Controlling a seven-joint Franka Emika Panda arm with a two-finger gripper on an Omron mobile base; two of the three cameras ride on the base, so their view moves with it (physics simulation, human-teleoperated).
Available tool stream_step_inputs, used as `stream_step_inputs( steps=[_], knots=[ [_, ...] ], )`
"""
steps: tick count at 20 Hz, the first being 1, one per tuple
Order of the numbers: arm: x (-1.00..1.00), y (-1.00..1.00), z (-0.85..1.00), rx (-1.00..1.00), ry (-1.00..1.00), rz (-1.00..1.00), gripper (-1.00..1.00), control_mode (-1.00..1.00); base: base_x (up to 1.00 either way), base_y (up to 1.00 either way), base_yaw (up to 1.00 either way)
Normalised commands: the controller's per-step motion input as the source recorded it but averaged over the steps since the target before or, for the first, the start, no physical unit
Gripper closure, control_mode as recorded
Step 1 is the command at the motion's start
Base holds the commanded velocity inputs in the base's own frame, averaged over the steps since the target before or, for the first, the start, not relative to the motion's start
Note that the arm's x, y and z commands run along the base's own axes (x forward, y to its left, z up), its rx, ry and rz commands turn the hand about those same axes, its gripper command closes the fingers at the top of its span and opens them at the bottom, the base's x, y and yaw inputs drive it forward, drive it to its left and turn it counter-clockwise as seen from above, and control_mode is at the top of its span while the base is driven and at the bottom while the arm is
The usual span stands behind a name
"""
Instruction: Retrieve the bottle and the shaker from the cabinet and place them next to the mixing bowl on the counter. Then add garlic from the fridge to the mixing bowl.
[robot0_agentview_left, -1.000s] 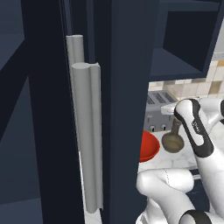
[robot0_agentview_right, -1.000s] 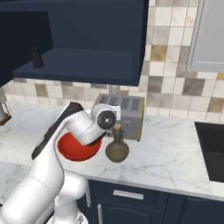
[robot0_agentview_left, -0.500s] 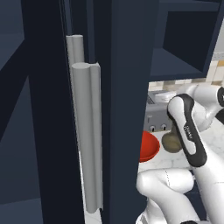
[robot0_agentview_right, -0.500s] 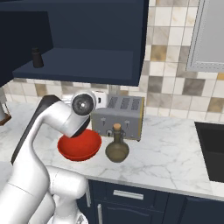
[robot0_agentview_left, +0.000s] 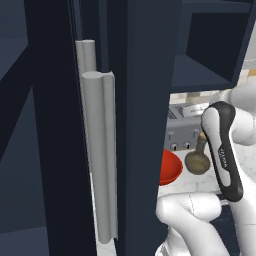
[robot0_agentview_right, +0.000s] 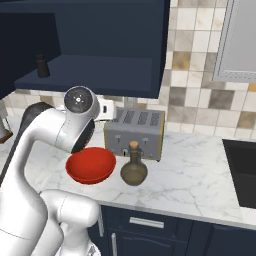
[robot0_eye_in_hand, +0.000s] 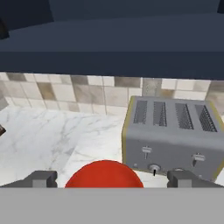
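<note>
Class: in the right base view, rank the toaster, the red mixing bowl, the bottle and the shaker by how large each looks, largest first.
1. toaster
2. mixing bowl
3. bottle
4. shaker, which sits farther back in the cabinet, so distance shrinks it somewhat.

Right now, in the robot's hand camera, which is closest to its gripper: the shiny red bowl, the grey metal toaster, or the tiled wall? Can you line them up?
The open gripper looks along the white marble counter.
1. Glossy red round bowl: just beyond the fingertips, between them.
2. Grey metal toaster: behind the bowl, toward the right.
3. Beige tiled wall: farthest, behind the toaster under the navy cabinet.
</note>
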Motion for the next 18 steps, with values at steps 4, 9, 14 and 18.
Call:
stream_step_inputs(
  steps=[4, 9, 14, 18],
  knots=[
    [-0.13, 0.16, 0.59, -0.11, 0.10, 0.00, -1.00, -1.00, 0.00, 0.00, 0.00],
    [0.02, 0.39, 0.15, -0.07, -0.11, 0.00, -1.00, -1.00, 0.00, 0.00, 0.00],
    [0.42, 0.46, 0.01, -0.01, -0.18, 0.00, -1.00, -1.00, 0.00, 0.00, 0.00],
    [0.79, 0.25, 0.28, 0.00, -0.05, 0.00, -1.00, -1.00, 0.00, 0.00, 0.00]
  ],
)
